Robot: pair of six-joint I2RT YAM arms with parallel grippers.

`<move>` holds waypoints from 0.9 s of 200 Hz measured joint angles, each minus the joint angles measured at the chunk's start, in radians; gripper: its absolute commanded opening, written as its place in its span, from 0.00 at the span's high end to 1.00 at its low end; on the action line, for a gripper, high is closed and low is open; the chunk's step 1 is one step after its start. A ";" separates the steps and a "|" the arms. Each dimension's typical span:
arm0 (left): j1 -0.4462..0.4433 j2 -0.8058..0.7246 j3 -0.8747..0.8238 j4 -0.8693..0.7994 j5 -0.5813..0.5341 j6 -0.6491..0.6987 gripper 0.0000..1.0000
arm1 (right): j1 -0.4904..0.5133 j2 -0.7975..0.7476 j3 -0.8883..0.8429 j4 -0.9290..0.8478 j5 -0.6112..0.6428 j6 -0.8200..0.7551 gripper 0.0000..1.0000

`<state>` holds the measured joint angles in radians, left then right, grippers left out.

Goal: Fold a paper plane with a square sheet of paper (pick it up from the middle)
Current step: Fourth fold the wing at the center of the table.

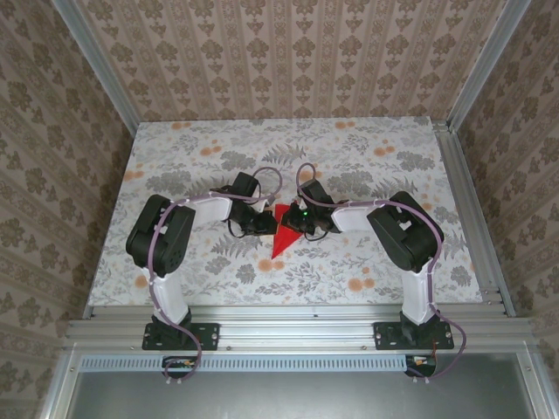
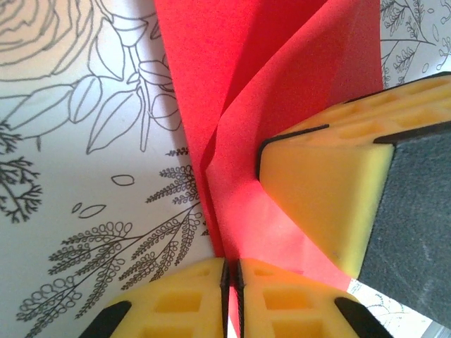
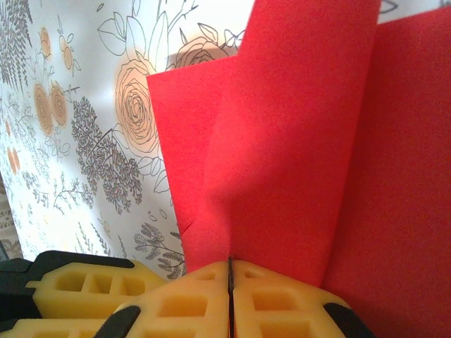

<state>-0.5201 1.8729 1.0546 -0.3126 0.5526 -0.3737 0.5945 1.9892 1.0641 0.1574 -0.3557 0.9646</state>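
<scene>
The red sheet of paper (image 1: 281, 237) lies at the table's middle, folded into a pointed paper plane shape with its tip toward the arms. My left gripper (image 1: 267, 223) and right gripper (image 1: 293, 225) meet over its wide end. In the left wrist view the left gripper (image 2: 230, 282) is slightly open at a raised edge of the red paper (image 2: 282, 105), with a yellow finger (image 2: 324, 190) of the right gripper close beside it. In the right wrist view the right gripper (image 3: 230, 282) is shut on an upright fold of the paper (image 3: 296, 141).
The table (image 1: 367, 157) carries a floral cloth with small orange flower prints. Aluminium rails run along the right side (image 1: 472, 209) and the near edge (image 1: 288, 314). Patterned walls close in the back and both sides.
</scene>
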 measured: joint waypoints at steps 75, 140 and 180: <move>-0.001 0.006 0.003 0.002 0.004 0.000 0.89 | 0.001 -0.013 -0.016 0.003 0.000 0.008 0.87; -0.022 0.032 0.054 -0.051 -0.034 0.034 0.89 | 0.004 -0.079 -0.057 0.015 0.001 0.016 0.82; -0.035 0.037 0.071 -0.077 -0.071 0.061 0.90 | -0.013 -0.113 -0.103 0.043 0.000 0.038 0.86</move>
<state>-0.5549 1.9095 1.1255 -0.3897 0.4816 -0.3126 0.5819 1.8767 0.9615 0.2008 -0.3561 1.0023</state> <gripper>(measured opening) 0.106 0.155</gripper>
